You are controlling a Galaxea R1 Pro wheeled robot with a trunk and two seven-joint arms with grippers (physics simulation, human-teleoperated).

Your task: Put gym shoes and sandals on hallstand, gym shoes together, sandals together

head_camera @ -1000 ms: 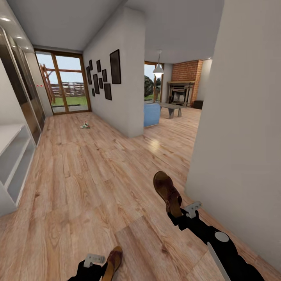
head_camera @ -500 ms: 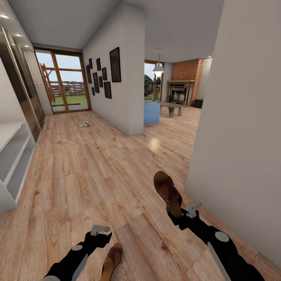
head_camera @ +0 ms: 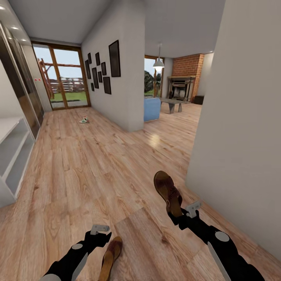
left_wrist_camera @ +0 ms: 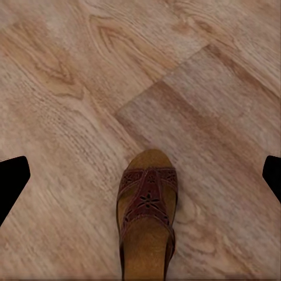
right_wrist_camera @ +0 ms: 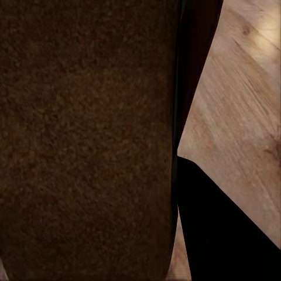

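Observation:
One dark brown sandal [head_camera: 168, 192] is held off the corridor floor [head_camera: 89, 171] with my right gripper [head_camera: 183, 212] shut on its heel end; its dark underside [right_wrist_camera: 88, 140] is pressed close in the right wrist view. The other sandal [head_camera: 110, 253] lies flat on the planks just right of my left gripper [head_camera: 100, 231]. The left wrist view shows that sandal [left_wrist_camera: 146, 216] below the open left gripper [left_wrist_camera: 146, 170], whose fingers stand wide apart and touch nothing. A gym shoe [head_camera: 84, 120] lies far down the corridor. The pale grey hallstand [head_camera: 11, 156] is at the left edge.
A grey wall [head_camera: 242, 136] stands close on my right. Another wall with dark picture frames [head_camera: 113, 62] divides the corridor from a room with a blue sofa [head_camera: 151, 109] and a brick fireplace [head_camera: 187, 78]. Glass doors [head_camera: 64, 78] close the far end.
My left gripper rose and moved forward away from the floor sandal, which stayed where it lay. The right gripper kept its sandal still. The view drifted slightly.

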